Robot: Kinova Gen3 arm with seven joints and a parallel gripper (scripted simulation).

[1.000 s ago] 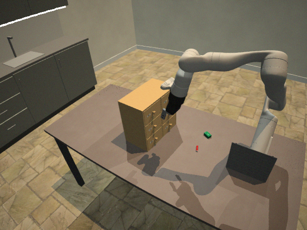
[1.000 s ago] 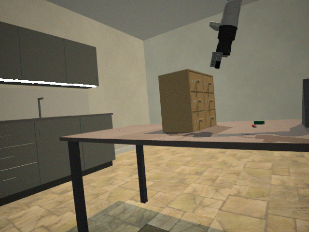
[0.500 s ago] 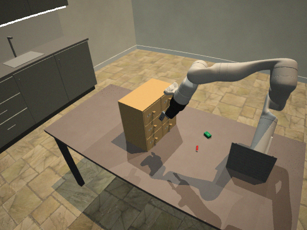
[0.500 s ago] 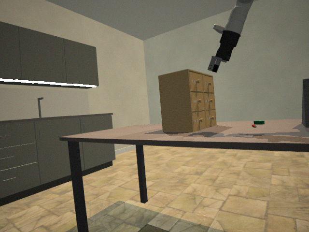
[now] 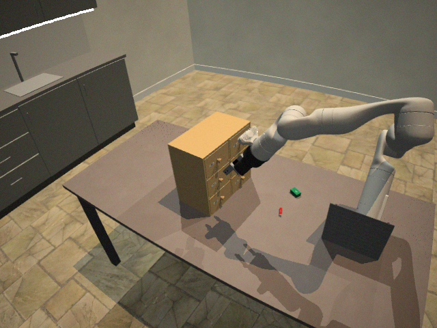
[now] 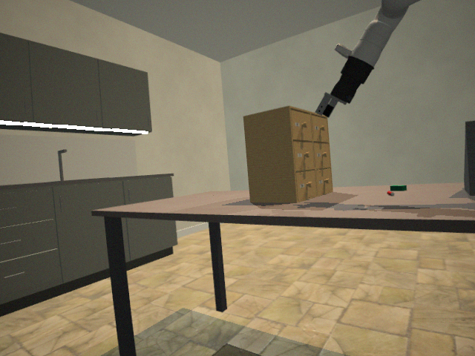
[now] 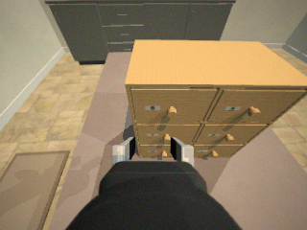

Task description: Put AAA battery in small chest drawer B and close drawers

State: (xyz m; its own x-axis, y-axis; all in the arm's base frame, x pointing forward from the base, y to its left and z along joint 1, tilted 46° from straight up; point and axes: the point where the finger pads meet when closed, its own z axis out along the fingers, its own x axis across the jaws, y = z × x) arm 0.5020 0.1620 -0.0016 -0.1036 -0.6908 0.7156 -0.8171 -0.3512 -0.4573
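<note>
While the jaws gape, chest near, drawers shut

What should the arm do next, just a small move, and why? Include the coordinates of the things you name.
I'd probably lower the claw (image 5: 233, 168) (image 6: 325, 105) (image 7: 153, 145) a little toward a knob, once drawer B is confirmed: it is open and tilted toward the front of the chest (image 5: 208, 135) (image 6: 268, 159) (image 7: 206, 64), whose drawers all look shut, while the red battery (image 5: 280, 211) (image 6: 390, 193) lies on the table (image 5: 148, 169) (image 6: 199, 202) (image 7: 103, 96).

Soft, warm, dim light; dark shadows cross the table; grain shows.
</note>
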